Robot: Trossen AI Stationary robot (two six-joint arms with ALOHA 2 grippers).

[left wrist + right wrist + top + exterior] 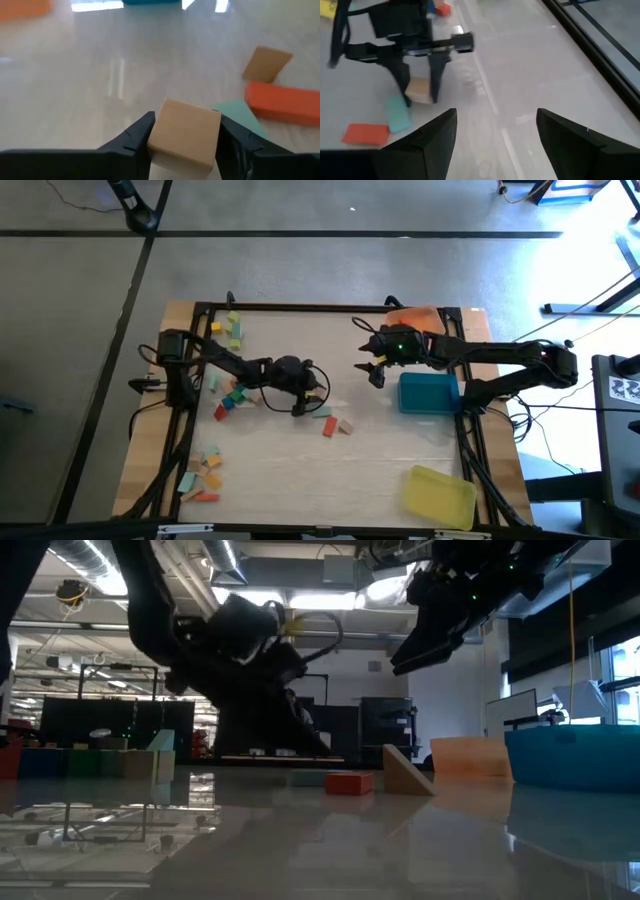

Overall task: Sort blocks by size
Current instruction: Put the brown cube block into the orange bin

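Note:
My left gripper [300, 408] stands near the table's middle, shut on a tan block [184, 137]. The same block also shows in the right wrist view [418, 90]. A teal block [239, 113], a red bar [284, 103] and another tan block [267, 64] lie on the table just beside it. My right gripper [373, 370] hangs open and empty above the table [492, 137], right of the left gripper and beside the blue tray [430, 392]. More blocks lie in groups at the table's far left [233, 328], middle left [230, 395] and near left [204, 476]. My left gripper pinches the tan block by two opposite sides [156, 131] between its two fingers. The fingers [436, 75] come at a slant from the left and point right and partly down. The block sits level between the fingertips, at or just above the table top; I cannot tell whether it is lifted clear.
An orange tray [418, 318] stands at the far right, the blue tray at the right edge and a yellow tray [440, 496] at the near right. A dark frame [300, 307] runs along the table's edges. Bare table top lies between the arms and toward the near edge.

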